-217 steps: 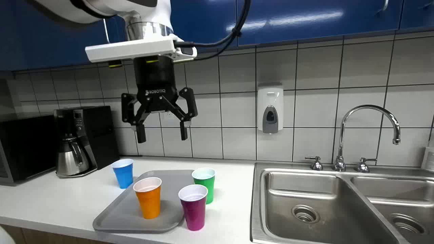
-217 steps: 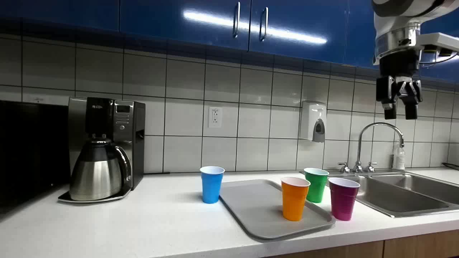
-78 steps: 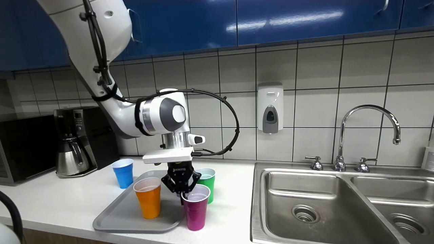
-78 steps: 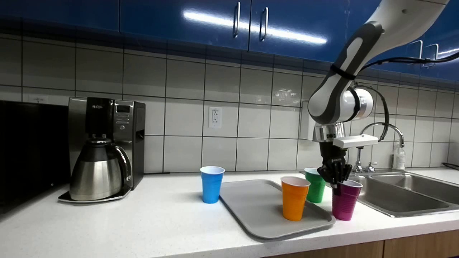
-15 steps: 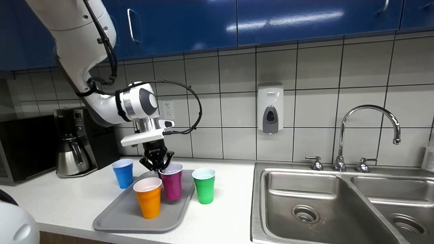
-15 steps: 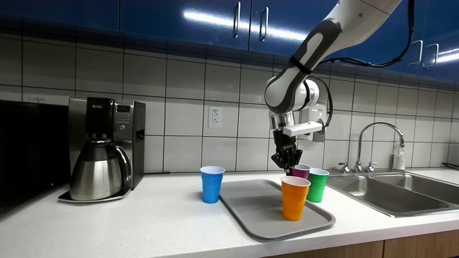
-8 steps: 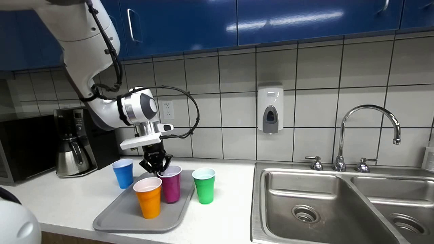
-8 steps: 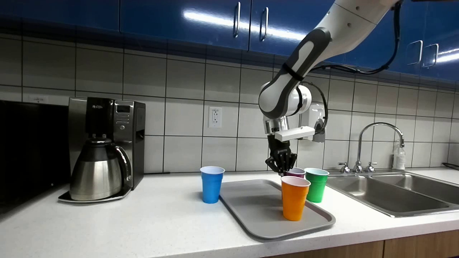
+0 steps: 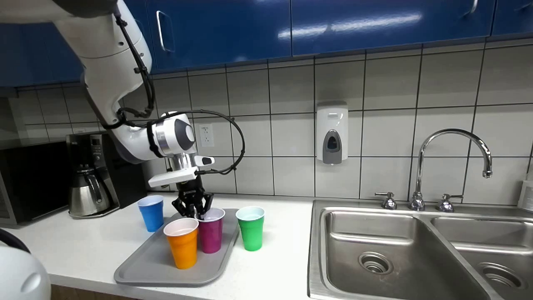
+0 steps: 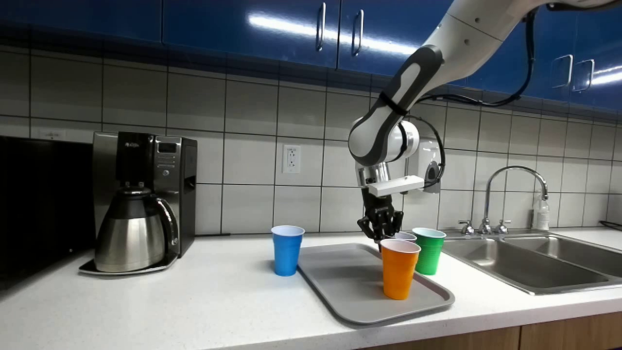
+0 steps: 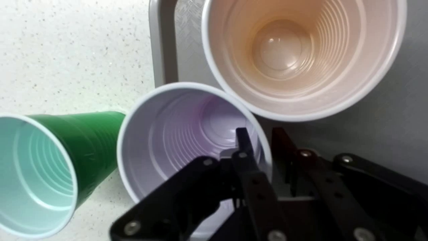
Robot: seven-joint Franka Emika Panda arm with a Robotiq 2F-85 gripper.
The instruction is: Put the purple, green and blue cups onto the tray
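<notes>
The purple cup stands upright on the tray, close behind the orange cup; in an exterior view only its pale rim clears that cup. My gripper straddles the purple cup's wall, one finger inside and one outside, with gaps between both fingertips and the rim in the wrist view. On the counter just right of the tray is the green cup, also at the left of the wrist view. The blue cup is on the counter at the tray's far-left side.
The orange cup sits on the tray; its rim meets the purple cup's in the wrist view. A coffee maker stands left of the blue cup. The steel sink lies right of the green cup, with a tiled wall behind.
Several seconds ago the purple cup stood on the counter beside the tray; it was carried onto the tray. Over the last second it came down slightly and my fingers parted from its wall.
</notes>
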